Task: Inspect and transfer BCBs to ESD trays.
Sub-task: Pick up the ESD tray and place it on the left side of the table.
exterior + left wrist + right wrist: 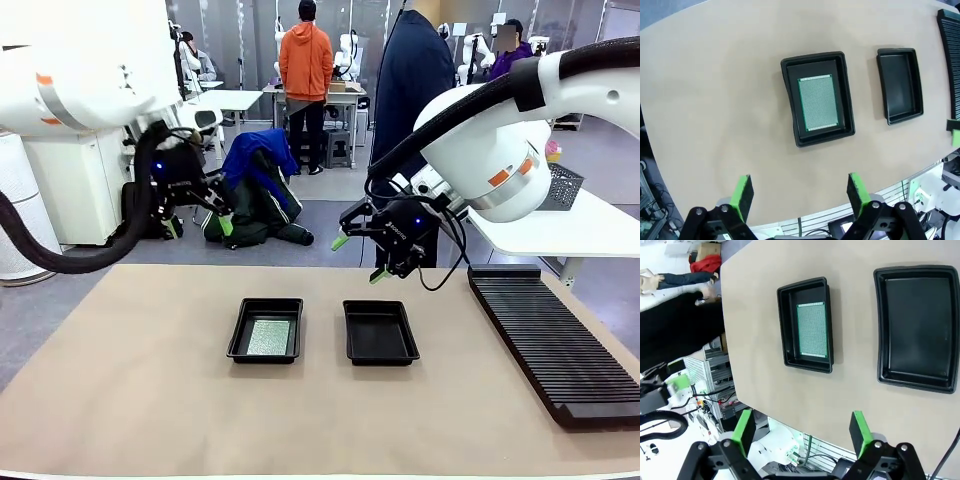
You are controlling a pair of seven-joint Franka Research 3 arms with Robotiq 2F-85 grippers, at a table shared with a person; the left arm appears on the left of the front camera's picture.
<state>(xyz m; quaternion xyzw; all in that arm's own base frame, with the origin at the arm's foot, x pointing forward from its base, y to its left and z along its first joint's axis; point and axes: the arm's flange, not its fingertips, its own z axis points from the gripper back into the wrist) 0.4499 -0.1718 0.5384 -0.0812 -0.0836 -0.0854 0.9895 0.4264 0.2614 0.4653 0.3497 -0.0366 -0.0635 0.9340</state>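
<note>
Both grippers hang above the near half of the table (130, 390) with jaws spread wide and nothing between the green pads: the left gripper (200, 225) at the far left, the right gripper (360, 258) near the middle. One BCB (268, 337) lies flat inside the left ESD tray (238, 338), its speckled face up. From the left gripper it sits at about 5 o'clock in the front view, from the right gripper at about 8 o'clock, and neither looks clearly the nearer. The board's long axis runs 12 to 6, away from the robot. In the left wrist view the board (820, 102) stands at 12 o'clock from the left gripper (800, 194), with the fingers lined across its short side. The right ESD tray (380, 335) is empty and lies almost straight below the right gripper at 6 o'clock, just beside the filled tray but apart from it. The black slotted rack (555, 345) lies well off at 3 o'clock, and a person (415, 80) stands beyond the far edge at 12 o'clock. Nothing blocks a straight descent, though the tray's raised rim will likely crowd any finger reaching the board's edges.
</note>
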